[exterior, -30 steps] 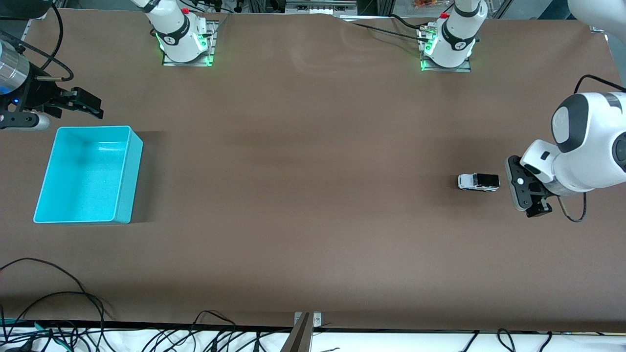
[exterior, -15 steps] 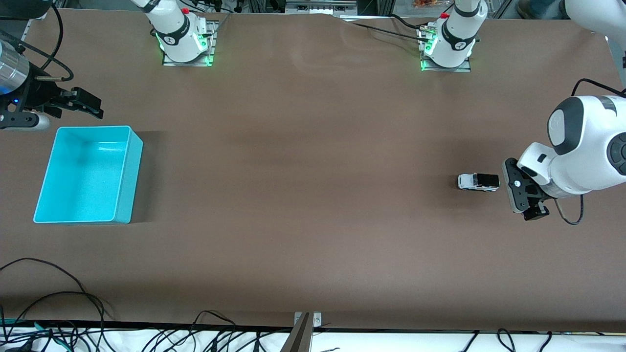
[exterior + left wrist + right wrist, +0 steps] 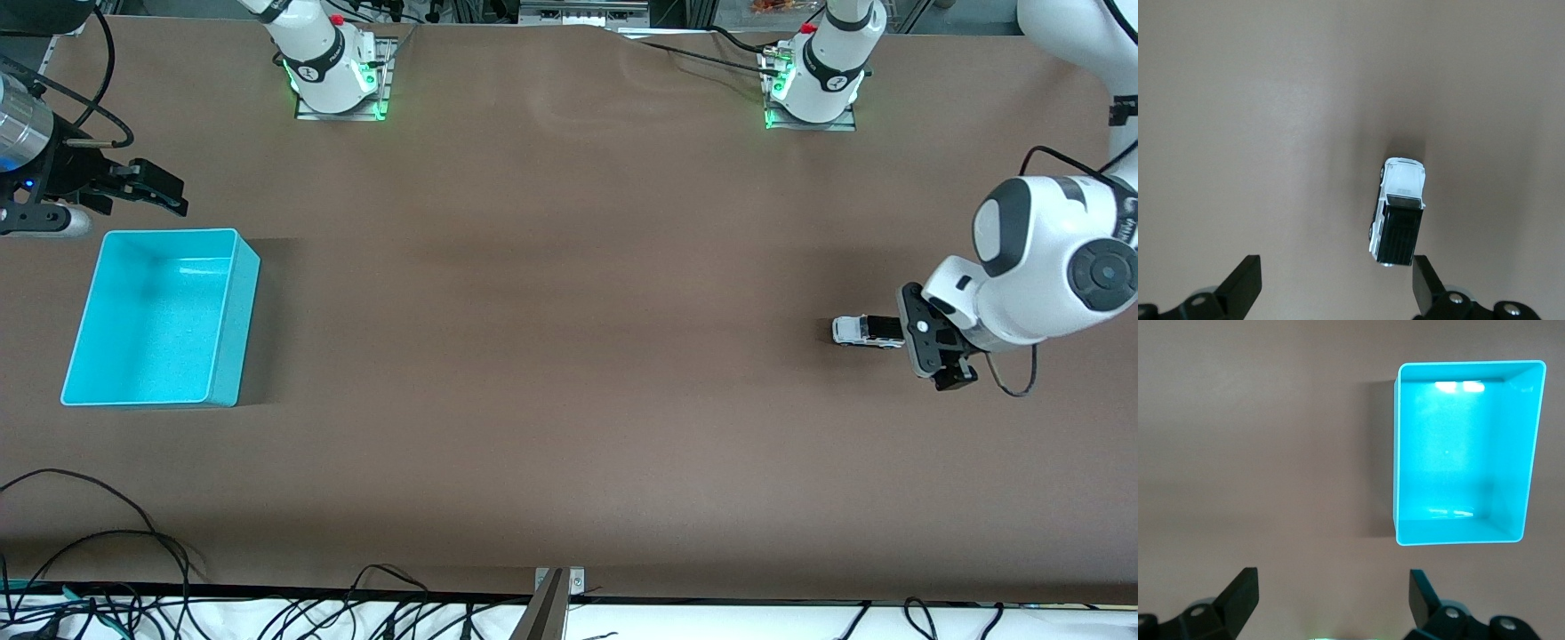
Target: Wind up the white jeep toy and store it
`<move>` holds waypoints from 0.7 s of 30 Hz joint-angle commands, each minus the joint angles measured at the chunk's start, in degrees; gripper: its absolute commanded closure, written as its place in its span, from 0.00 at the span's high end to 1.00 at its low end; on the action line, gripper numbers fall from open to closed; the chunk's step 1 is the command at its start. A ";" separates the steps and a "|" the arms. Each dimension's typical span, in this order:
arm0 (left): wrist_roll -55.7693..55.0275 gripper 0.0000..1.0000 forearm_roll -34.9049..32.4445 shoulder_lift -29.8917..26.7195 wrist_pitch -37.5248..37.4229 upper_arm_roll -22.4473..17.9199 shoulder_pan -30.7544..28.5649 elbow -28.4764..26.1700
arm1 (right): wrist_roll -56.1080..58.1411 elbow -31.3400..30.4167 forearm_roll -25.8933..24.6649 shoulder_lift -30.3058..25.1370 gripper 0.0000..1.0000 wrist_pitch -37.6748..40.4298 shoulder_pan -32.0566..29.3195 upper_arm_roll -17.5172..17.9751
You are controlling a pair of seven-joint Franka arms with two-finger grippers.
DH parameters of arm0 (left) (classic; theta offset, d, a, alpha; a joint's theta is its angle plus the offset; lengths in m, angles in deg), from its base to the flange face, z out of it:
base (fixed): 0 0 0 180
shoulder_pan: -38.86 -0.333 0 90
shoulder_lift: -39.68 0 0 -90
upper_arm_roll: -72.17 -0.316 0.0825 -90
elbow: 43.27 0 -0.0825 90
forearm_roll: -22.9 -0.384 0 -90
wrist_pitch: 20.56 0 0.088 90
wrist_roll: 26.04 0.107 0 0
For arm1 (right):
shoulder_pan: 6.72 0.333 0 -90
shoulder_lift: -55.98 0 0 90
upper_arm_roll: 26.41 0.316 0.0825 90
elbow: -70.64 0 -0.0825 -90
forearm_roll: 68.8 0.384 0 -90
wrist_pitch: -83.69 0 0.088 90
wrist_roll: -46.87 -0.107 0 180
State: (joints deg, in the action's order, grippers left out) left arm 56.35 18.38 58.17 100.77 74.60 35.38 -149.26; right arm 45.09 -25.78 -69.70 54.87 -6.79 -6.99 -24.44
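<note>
left hand (image 3: 929, 351) spread wide, empty, over counter (image 3: 569, 356) at white jeep toy (image 3: 867, 332) rear | front view: hand hides jeep's tail | left wrist: whole jeep on its wheels, black roof beside one finger (image 3: 1425, 283) | right hand (image 3: 147, 189) waits wide open, empty, by cyan bin (image 3: 227, 329); right wrist shows bin bare inside

I am seeing even overhead lighting across the brown table (image 3: 569, 356), with no blur. The cyan bin (image 3: 160, 316) is throwing a soft shadow toward the left arm's end and glaring white inside. The white jeep toy (image 3: 1399, 210) is casting a faint shadow.
</note>
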 commanded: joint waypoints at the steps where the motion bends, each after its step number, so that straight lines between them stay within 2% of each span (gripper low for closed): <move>1: -0.22 1.00 -1.37 -6.80 3.64 -0.14 -0.39 -10.37 | 0.37 0.70 0.64 0.23 1.00 0.83 -0.26 -0.04; 5: -0.22 1.00 -1.37 -6.98 5.13 -0.23 -0.65 -12.48 | 0.37 0.70 0.64 0.14 1.00 0.83 -0.26 -0.04; 15: -0.13 1.00 -1.46 -5.31 15.41 -0.32 -2.50 -19.77 | 0.37 0.70 0.64 0.14 1.00 0.83 -0.26 -0.04; 21: 0.49 1.00 -1.46 -1.80 19.02 -0.41 -2.59 -20.04 | 0.37 0.70 0.64 0.14 1.00 0.83 -0.26 -0.04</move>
State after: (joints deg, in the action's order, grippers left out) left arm 56.38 18.38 54.06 116.65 74.10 33.16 -168.74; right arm 45.09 -25.78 -69.70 54.89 -6.79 -6.99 -24.44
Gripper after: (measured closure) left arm 0.000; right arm 0.000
